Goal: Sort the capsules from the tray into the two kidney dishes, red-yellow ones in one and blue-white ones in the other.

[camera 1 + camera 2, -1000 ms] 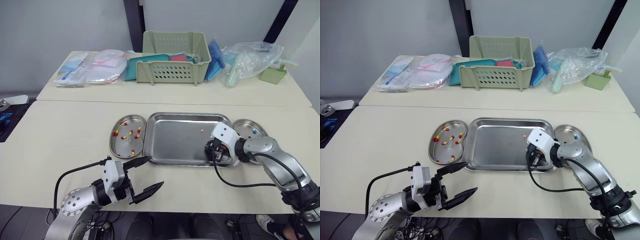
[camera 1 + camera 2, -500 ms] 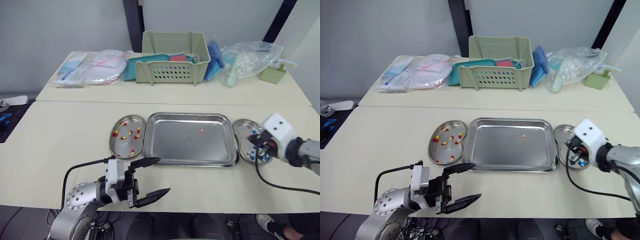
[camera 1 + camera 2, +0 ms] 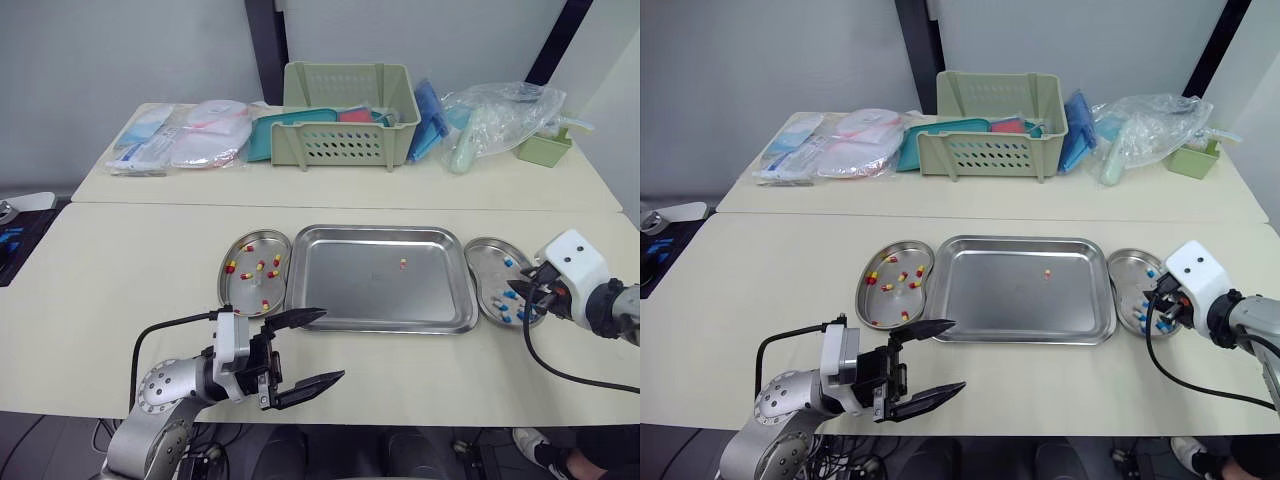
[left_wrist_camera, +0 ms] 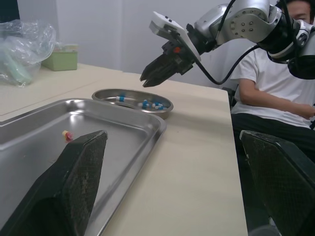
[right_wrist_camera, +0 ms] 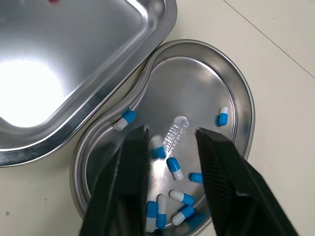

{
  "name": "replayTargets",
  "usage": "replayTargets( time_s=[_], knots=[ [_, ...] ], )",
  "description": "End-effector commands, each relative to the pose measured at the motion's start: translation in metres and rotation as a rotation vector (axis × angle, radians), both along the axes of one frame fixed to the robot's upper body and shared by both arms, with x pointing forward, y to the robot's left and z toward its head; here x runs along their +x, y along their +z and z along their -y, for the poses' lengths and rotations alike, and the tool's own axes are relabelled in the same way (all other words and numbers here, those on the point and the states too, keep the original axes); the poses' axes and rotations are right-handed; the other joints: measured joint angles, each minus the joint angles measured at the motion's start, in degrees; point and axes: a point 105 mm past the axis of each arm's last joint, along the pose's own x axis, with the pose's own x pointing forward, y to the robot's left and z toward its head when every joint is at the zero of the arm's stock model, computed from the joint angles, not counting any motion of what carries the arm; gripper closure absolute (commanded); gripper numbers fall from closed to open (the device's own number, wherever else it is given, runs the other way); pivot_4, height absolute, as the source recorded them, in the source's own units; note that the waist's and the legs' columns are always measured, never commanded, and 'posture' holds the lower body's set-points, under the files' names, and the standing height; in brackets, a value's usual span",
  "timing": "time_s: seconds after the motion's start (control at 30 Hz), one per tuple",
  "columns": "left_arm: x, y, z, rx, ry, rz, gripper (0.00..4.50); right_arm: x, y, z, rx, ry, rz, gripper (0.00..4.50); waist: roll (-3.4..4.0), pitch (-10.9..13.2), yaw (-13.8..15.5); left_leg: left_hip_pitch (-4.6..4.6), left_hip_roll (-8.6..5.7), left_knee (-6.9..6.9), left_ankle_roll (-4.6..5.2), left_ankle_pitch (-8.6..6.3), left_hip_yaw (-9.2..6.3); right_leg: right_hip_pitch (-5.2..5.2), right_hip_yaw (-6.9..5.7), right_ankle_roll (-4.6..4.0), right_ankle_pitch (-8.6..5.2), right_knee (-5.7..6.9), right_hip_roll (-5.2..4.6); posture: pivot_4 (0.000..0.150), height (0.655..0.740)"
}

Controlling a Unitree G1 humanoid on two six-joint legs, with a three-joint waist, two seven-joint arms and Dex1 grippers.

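One red-yellow capsule (image 3: 403, 264) is the only one in the tray (image 3: 350, 285). It lies on the bare steel floor toward the tray's upper right, just right of centre in the head view, with nothing touching it.

Likely very light, smooth and round, so it should roll or skid on the slick metal if nudged. The shell looks thin and could dent under a hard squeeze. Best to pinch it across its short middle with the fingertips, coming down from above, gently.

The left dish (image 3: 222, 285) touches the tray's left edge and holds the red-yellow capsules (image 3: 262, 265). The right dish (image 3: 486, 270) is against the tray's right edge and holds the blue-white capsules (image 5: 174, 168).

The right gripper (image 5: 171, 132) hangs over the right dish, fingers a little apart, holding nothing. The left gripper (image 3: 320, 350) is at lower centre-left, below the tray's near edge, spread wide and empty.

A green basket (image 3: 345, 115) and plastic bags sit across the top. A seated person (image 4: 268, 93) shows at the right of the left wrist view.
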Motion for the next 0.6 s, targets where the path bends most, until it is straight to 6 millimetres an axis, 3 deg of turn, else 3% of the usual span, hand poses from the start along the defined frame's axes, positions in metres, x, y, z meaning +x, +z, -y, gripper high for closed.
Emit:
replayTargets(
  time_s=[0.03, 0.23, 0.37, 0.5, 0.6],
  knots=[
    [0.002, 0.006, -0.003, -0.005, 0.040, 0.025, 0.00, 0.004, 0.020, 0.005, -0.021, -0.007, 0.088, 1.85, 0.00, 0.0, 0.0, 0.00, 0.00, 0.00, 0.00, 0.00, 0.00, 0.00, 0.00, 0.00, 0.00, 0.00, 0.00, 0.150, 0.7400],
    [0.018, 0.012, -0.029, 0.042, 0.245, -0.018, 0.00, 0.001, 0.027, 0.002, -0.015, 0.079, 0.161, 0.03, -0.02, 0.0, 0.1, -0.01, 0.00, 0.00, 0.00, 0.00, -0.03, 0.00, -0.02, 0.00, 0.00, -0.01, 0.00, 0.150, 0.7400],
    [0.029, 0.013, -0.067, 0.110, 0.426, -0.044, 0.00, -0.011, 0.026, 0.007, -0.016, 0.160, 0.204, 0.03, -0.07, 0.0, 0.1, -0.01, 0.00, 0.00, 0.00, 0.00, -0.02, 0.02, -0.02, 0.00, 0.00, -0.04, -0.01, 0.150, 0.7400],
    [0.042, 0.003, -0.156, 0.280, 0.773, -0.141, 0.00, -0.036, 0.010, 0.026, -0.042, 0.247, 0.144, 0.03, -0.09, 0.1, 0.1, 0.03, 0.01, -0.02, 0.00, 0.00, -0.03, 0.03, -0.05, 0.00, -0.01, -0.02, 0.00, 0.150, 0.7400],
    [0.034, -0.001, -0.194, 0.352, 0.864, -0.158, 0.00, -0.051, 0.000, 0.043, -0.027, 0.251, 0.084, 0.03, -0.08, 0.1, -0.1, 0.06, 0.00, -0.03, 0.00, 0.00, 0.03, 0.03, 0.01, -0.01, -0.01, -0.02, 0.00, 0.150, 0.7400]
  ],
)
